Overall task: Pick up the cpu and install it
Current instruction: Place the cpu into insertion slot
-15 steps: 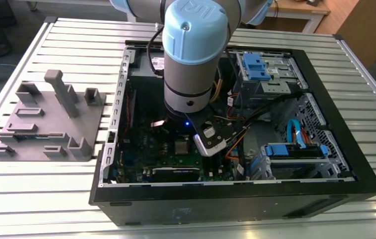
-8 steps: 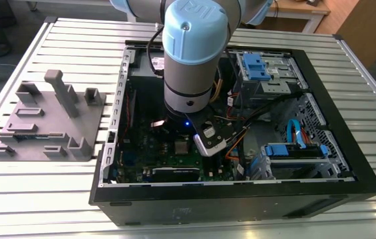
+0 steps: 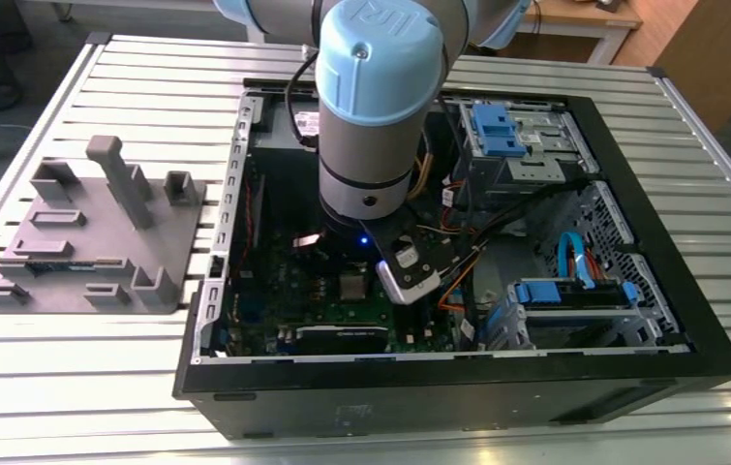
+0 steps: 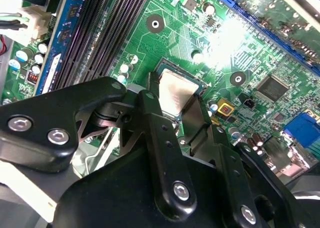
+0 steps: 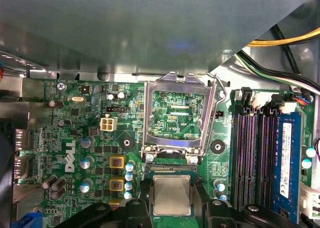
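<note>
One robot arm (image 3: pixel 368 107) hangs into an open computer case (image 3: pixel 469 392) on a slatted metal counter (image 3: pixel 81 387). Its hand (image 5: pixel 171 189) is closed on two opposite sides of the cpu (image 5: pixel 171 195), and both wrist views show one of the black fingers (image 4: pixel 155 133) against each edge. The silvery chip sits low over the green motherboard (image 5: pixel 65 133). It is just beside the hinged metal socket frame (image 5: pixel 175 113), which lies swung open, and near the memory slots (image 5: pixel 252 158). A single blue memory stick (image 5: pixel 287 158) fills one slot. Whether the chip rests in its socket or hovers just above it cannot be told.

Room is tight: the case wall lies close on the exterior view's left of the wrist, while cables (image 3: pixel 469 242) and drive bays (image 3: pixel 520 136) crowd the exterior view's right. One grey plastic fixture (image 3: pixel 94 242) lies apart from the case on the exterior view's left, with bare slats in front of it. Two yellow-topped square parts (image 5: pixel 116 162) sit on the board. Wooden furniture (image 3: pixel 714 48) stands beyond the counter.
</note>
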Robot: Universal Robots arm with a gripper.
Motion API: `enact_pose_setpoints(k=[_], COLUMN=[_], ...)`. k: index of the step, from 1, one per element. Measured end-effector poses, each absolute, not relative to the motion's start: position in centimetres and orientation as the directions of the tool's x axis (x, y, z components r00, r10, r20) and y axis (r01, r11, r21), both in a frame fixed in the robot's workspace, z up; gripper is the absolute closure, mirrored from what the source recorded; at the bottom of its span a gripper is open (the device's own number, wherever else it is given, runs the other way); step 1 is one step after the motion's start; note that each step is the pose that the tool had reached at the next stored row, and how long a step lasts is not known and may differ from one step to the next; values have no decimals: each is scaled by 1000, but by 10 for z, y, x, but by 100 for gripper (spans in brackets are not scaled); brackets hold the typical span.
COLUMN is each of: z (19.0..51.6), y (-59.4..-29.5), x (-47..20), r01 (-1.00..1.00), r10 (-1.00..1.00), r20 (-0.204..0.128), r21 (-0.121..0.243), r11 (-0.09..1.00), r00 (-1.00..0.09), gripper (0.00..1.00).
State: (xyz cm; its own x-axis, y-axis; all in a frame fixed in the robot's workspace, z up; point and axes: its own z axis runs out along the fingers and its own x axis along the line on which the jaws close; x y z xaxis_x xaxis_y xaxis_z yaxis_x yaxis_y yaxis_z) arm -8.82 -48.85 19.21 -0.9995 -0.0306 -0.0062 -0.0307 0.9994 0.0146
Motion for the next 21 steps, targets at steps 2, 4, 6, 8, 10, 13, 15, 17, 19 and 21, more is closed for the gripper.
enact_pose_setpoints(k=[2,4,6,8,10,13,15,17,19,21], z=[194,194,194,194,194,194,194,194,194,193], y=[-489,-489,-489,-489,-489,-489,-489,-489,-489,-489], x=[-88,-88,-88,-88,-88,-88,-88,-88,-88,-88], r01=[-30,-30,-30,-30,-30,-30,-30,-30,-30,-30], r10=[-30,-30,-30,-30,-30,-30,-30,-30,-30,-30], r20=[-6,-6,-6,-6,-6,-6,-6,-6,-6,-6], r21=[14,14,14,14,14,14,14,14,14,14], r11=[999,999,999,999,999,999,999,999,999,999], r00=[-1000,-1000,-1000,-1000,-1000,-1000,-1000,-1000,-1000,-1000], gripper=[57,57,57,57,57,57,57,57,57,57])
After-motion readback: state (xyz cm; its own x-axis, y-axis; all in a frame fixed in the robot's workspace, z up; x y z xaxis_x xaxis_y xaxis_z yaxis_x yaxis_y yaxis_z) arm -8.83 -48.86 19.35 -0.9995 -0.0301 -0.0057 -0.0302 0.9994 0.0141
